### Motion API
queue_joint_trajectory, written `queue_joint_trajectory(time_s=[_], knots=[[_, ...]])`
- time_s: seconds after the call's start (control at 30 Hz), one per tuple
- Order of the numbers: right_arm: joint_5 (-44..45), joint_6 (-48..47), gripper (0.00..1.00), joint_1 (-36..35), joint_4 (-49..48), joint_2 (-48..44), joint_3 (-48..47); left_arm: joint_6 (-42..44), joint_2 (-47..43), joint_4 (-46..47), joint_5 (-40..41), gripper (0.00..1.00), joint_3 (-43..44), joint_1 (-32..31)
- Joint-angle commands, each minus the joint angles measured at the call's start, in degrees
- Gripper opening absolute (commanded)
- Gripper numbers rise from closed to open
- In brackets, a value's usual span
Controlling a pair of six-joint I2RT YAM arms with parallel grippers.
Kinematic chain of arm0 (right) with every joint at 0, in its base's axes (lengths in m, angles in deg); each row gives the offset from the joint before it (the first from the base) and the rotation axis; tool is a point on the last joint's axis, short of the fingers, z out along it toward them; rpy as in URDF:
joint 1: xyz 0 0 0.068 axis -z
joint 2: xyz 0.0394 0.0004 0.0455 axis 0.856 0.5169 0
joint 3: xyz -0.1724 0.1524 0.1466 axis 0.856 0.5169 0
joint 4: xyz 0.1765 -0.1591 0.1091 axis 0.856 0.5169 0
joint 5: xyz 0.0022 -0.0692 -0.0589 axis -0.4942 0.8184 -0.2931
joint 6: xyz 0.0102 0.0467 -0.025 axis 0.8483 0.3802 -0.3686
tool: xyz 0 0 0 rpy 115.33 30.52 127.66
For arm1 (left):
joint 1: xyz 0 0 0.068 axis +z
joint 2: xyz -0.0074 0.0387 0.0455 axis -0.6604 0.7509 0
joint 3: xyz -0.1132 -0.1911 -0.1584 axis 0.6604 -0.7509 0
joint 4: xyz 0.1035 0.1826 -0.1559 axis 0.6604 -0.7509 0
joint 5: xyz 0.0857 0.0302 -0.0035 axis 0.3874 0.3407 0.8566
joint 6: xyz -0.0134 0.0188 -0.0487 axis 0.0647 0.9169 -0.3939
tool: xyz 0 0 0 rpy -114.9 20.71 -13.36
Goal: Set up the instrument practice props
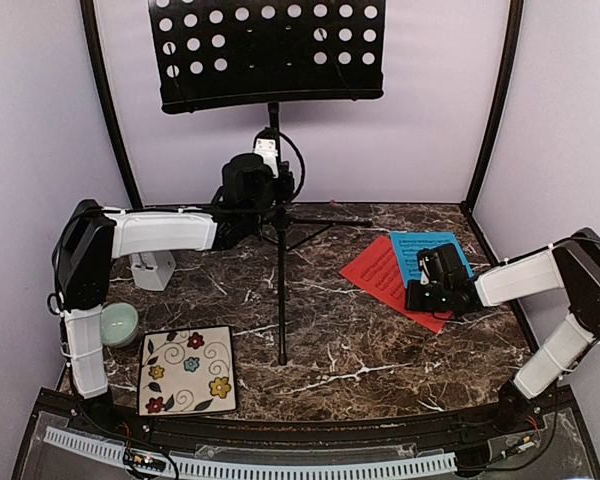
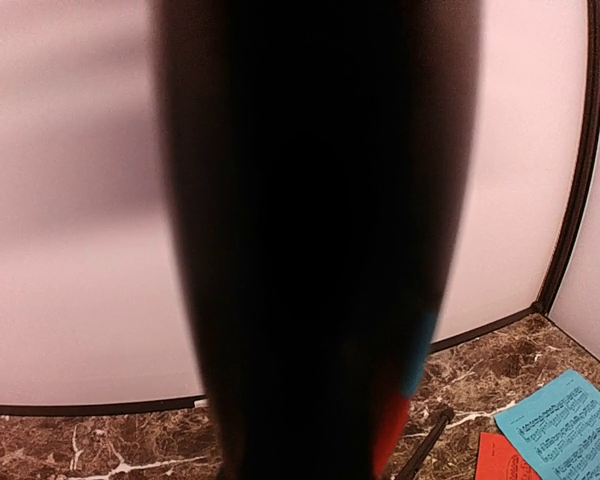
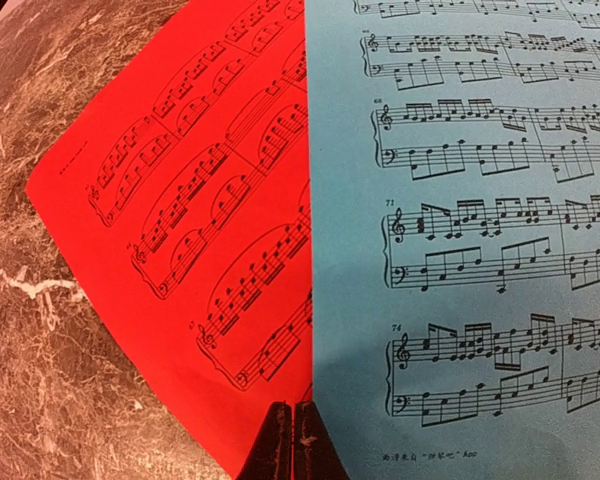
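The black perforated music stand (image 1: 268, 50) stands upright on its tripod legs at 12 o'clock on the marble table (image 1: 360, 370). My left gripper (image 1: 252, 185) is raised beside its pole. A dark blur fills the middle of that wrist's view, so I cannot tell whether those fingers are spread or closed.

At 3 o'clock the blue sheet (image 3: 460, 230) lies flat, overlapping the right part of the red sheet (image 3: 200, 220), both with the printed music facing up. My right gripper (image 3: 293, 440) sits low over them at the near end of the seam where blue covers red. Its fingertips are pressed together with no gap showing, and I cannot tell whether any paper is between them.

The whitish metronome (image 1: 153, 268) stands at 9 o'clock, just below my left forearm and well apart from the stand. The pale green bowl (image 1: 119, 323) is at 8 o'clock, with the floral tile (image 1: 188, 370) just beside it at 7 o'clock.
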Motion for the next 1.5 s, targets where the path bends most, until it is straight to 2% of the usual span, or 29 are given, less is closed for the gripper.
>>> queue_joint_trajectory(time_s=[0.0, 0.23, 0.47, 0.6, 0.67, 0.73, 0.9, 1.07, 1.23, 1.47], knots=[[-0.69, 0.36, 0.06, -0.59, -0.58, -1.16, -0.51, -10.41, -1.41, 9.39, -5.21, 0.0, -2.44, -1.33], [-1.25, 0.06, 0.06, -0.96, -0.81, -1.62, -0.64, -13.64, 0.07, 9.43, -7.3, 0.0, -5.88, -1.95], [-2.79, -0.67, 0.08, -1.43, -1.42, -2.77, -1.48, -14.84, 3.64, 6.74, -9.23, 0.0, -2.98, -3.91], [-4.21, -1.76, 0.13, -1.52, -1.56, -5.05, -2.42, -13.2, 2.9, 5.09, -9.31, 0.01, -2.32, -4.02], [-4.6, -2.36, 0.16, -1.52, -0.83, -6.54, -3.53, -12.35, 1.62, 5.02, -8.86, 0.16, -3.18, -3.97], [-5.03, -2.95, 0.19, -1.52, -0.07, -8.0, -4.81, -11.63, 0.28, 4.64, -8.41, 0.27, -3.89, -3.97], [-4.99, -3.86, 0.3, -1.36, 2.79, -10.52, -9.16, -10.2, -2.71, 1.98, -7.68, 0.49, -4.87, -3.89], [-4.47, -4.72, 0.45, -0.69, 6.26, -11.45, -11.77, -10.06, -5.63, 0.61, -7.02, 0.68, -6.89, -3.48], [-3.63, -4.88, 0.55, 2.69, 10.71, -11.43, -12.49, -10.91, -9.98, -1.62, -8.39, 0.83, -10.14, -2.83], [-2.56, -6.32, 0.63, 6.34, 16.88, -8.28, -12.94, -11.8, -17.24, -4.3, -12.58, 0.87, -17.32, -2.83]])
